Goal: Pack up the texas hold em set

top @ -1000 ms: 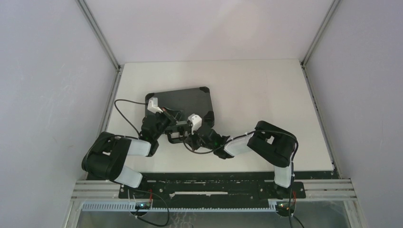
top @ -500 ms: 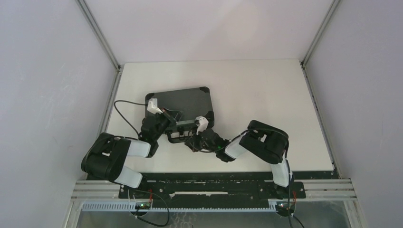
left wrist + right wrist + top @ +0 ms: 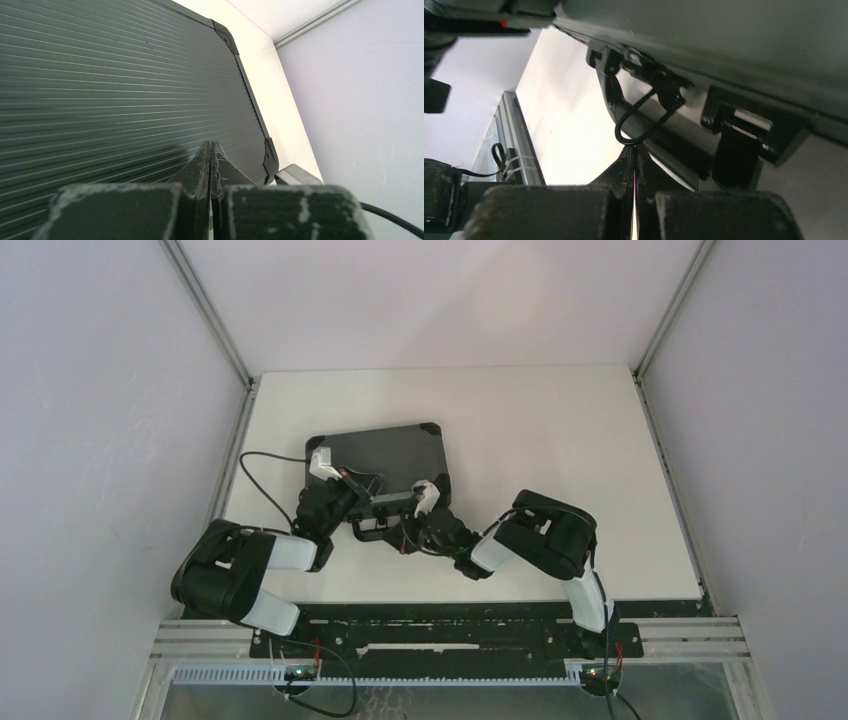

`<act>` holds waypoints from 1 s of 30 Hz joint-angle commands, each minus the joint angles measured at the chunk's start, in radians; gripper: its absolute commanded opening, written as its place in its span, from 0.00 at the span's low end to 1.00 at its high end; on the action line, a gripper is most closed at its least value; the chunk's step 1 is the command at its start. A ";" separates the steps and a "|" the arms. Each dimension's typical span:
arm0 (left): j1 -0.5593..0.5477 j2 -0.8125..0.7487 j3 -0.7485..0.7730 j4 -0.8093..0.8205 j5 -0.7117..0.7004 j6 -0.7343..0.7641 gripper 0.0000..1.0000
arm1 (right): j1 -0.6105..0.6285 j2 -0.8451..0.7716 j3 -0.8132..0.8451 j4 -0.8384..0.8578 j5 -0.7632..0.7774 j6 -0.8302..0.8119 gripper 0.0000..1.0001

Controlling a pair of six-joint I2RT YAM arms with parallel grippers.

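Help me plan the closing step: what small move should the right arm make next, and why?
Probably nudge the shut right gripper forward against the wire latch loop to press it home. The case lies flat with its lid down, the shut left gripper is at the lid, and the loop hangs just ahead of that right gripper, seemingly unclasped.

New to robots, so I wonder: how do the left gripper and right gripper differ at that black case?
The left gripper sits over the ribbed lid of the case; the right gripper is lower, at its front side. The left gripper faces plain ribs; the right gripper points at a wire loop beside a latch. Both are shut, holding nothing.
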 commanded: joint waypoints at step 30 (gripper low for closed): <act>0.013 0.083 -0.068 -0.238 -0.016 0.039 0.00 | 0.001 -0.303 -0.038 -0.117 0.109 -0.294 0.00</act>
